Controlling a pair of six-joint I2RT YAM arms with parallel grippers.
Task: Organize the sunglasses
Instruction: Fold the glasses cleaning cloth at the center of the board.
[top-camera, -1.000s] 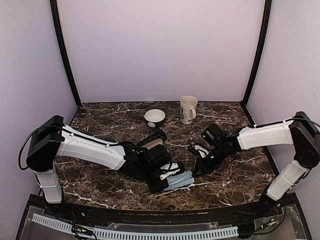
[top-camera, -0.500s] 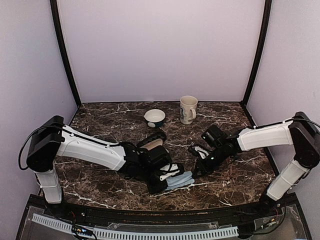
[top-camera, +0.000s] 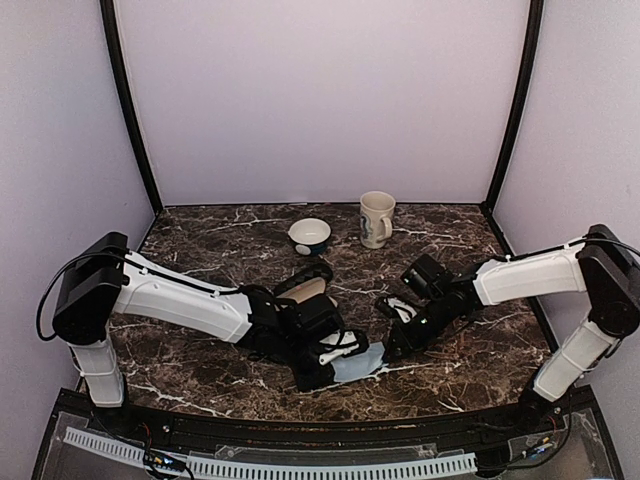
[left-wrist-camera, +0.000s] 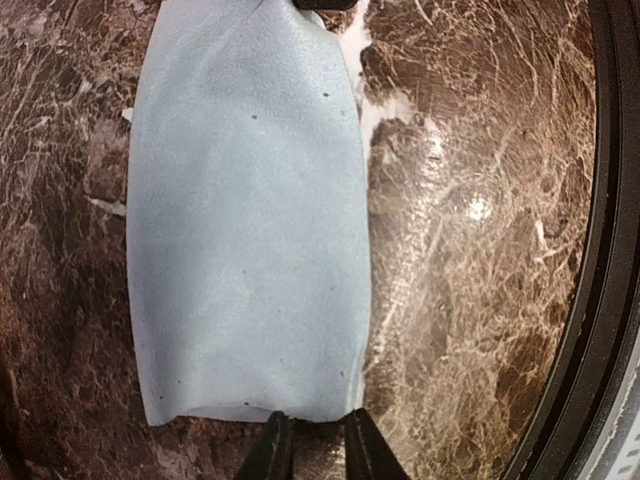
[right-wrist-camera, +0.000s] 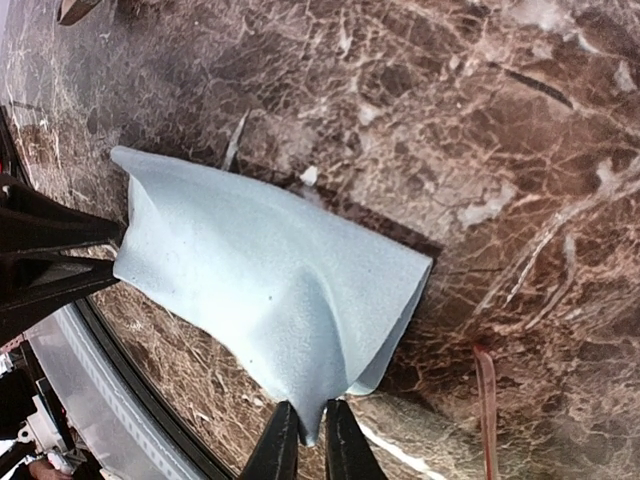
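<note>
Lab booth: lilac walls (top-camera: 320, 100), marble tabletop (top-camera: 470, 365)

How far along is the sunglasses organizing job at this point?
Done: nothing I can confirm; the sunglasses show in no view. In hand: the light blue cloth lies on the marble table, one corner lifted and pinched between the right fingers, with the left fingers at its opposite edge, grip unclear. Left: apparently finishing with the cloth and putting the sunglasses away.

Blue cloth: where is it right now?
Top view: the light blue cloth is at the table's front centre, spanning between the left gripper and the right gripper.
</note>
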